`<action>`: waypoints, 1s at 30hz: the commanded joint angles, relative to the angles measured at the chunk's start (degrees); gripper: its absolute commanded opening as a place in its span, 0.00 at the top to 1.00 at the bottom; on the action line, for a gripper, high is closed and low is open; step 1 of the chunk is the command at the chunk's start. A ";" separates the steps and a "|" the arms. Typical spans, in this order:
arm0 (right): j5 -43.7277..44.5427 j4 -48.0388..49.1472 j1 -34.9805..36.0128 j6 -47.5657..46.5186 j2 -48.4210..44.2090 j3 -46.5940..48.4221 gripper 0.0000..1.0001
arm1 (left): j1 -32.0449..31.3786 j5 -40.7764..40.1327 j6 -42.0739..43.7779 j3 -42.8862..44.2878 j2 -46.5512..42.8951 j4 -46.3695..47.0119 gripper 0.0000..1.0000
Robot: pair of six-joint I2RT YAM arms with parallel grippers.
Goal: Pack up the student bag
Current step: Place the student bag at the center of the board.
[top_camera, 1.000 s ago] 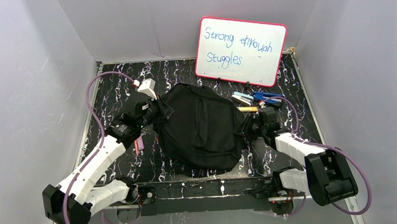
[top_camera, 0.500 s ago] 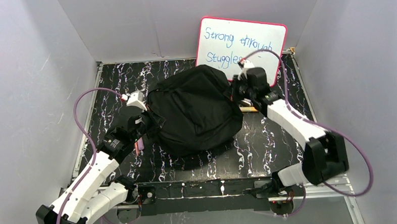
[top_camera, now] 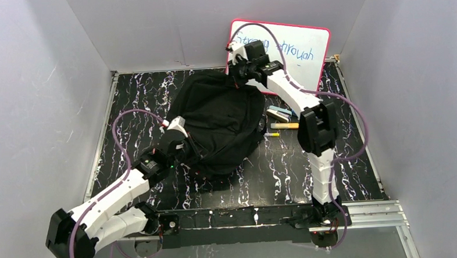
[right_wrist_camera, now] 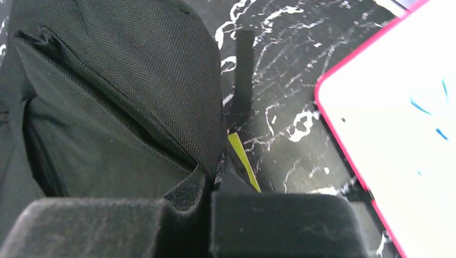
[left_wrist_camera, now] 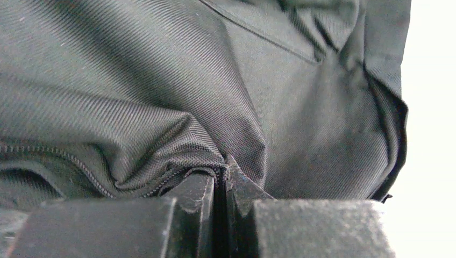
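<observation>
Left pincer (top_camera: 182, 141) and right pincer (top_camera: 239, 76) are both clamped on the bag (top_camera: 223, 117).

We see the bag spread over the middle of the desk (top_camera: 292, 173), running from near the left arm up toward the far edge, where it stops just short of the whiteboard (top_camera: 308, 67). At its near-left edge the left pincer is closed tight, a fold of black fabric next to a zip pinched between its fingers (left_wrist_camera: 196, 193). At the bag's far edge the right pincer is closed as well, and its wrist view shows the fabric edge caught in the narrow slit between the jaws. Just past them a black strap (right_wrist_camera: 244, 70) lies on the desk. A yellow marker (top_camera: 285, 126) lies just beside the bag's right side, among other small items that we cannot make out.
</observation>
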 commanded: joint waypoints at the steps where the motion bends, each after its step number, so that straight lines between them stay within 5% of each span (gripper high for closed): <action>1: -3.32 -0.29 1.68 -4.40 5.74 11.97 0.95 | -6.72 1.36 -4.50 -0.20 3.35 4.99 1.00; 4: -1.59 2.67 1.99 -3.29 6.78 11.00 0.76 | -7.70 -1.43 -6.19 -0.79 3.89 4.92 0.95; 9: 2.82 7.91 1.98 -2.37 4.16 6.15 0.45 | -7.71 -5.29 -7.41 -0.97 -0.79 0.67 0.54; 14: 8.63 9.39 1.95 -1.78 -0.26 3.49 0.18 | -7.73 -9.78 -4.22 4.78 -4.25 -8.69 0.44; 22: 21.07 13.36 1.99 7.18 -18.25 -14.45 0.05 | -7.56 -20.09 6.52 16.18 -4.65 -20.40 0.33; 30: 25.56 13.46 2.00 33.02 -38.46 -42.41 0.04 | -4.37 -29.79 20.74 23.17 4.01 -20.67 0.20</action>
